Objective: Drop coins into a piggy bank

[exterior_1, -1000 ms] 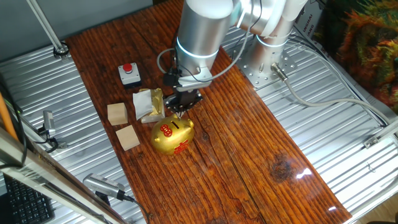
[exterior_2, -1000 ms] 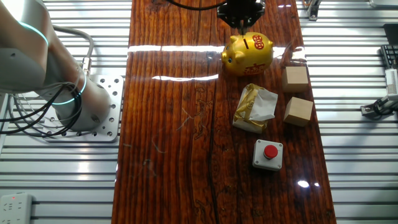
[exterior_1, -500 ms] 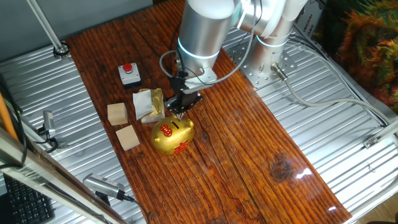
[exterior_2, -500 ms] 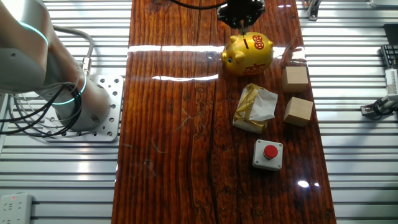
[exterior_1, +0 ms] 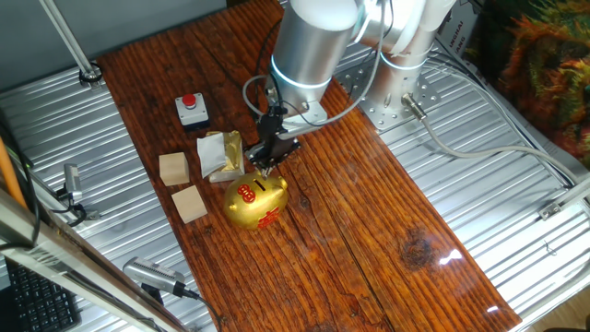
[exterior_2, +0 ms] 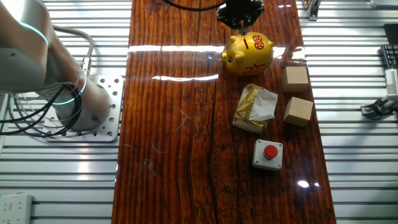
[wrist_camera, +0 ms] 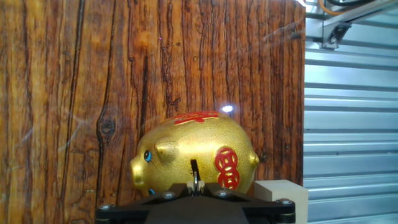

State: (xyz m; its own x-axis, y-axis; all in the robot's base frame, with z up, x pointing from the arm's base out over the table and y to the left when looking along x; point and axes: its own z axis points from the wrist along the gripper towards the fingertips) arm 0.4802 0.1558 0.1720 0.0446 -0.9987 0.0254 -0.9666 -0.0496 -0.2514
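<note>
My claw [exterior_1: 265, 167] hangs just above the back of the piggy bank [exterior_1: 255, 202], which stands on the wooden table [exterior_1: 369, 231] just beside the foil wrapper [exterior_1: 221, 155] and near two wooden cubes [exterior_1: 173, 169]. In the hand view the fingertips lie together at the bottom edge, with a thin dark sliver between them that I take to be a coin [wrist_camera: 194, 179] held on edge; it is too small for me to be certain. That sliver stands right over the dark slot [wrist_camera: 193, 167] on the pig's back.

To do this step well, I judge that the coin's edge must run along the slot, not across it, and sit over the slot's middle before I let go. I should come down until the coin's lower edge is just inside the opening, then part the fingers only slightly. The gold shell looks smooth and rounded, so a coin released off-centre would likely slide off onto the table. The red button [exterior_1: 191, 108] lies well apart on the far side and needs no attention.
</note>
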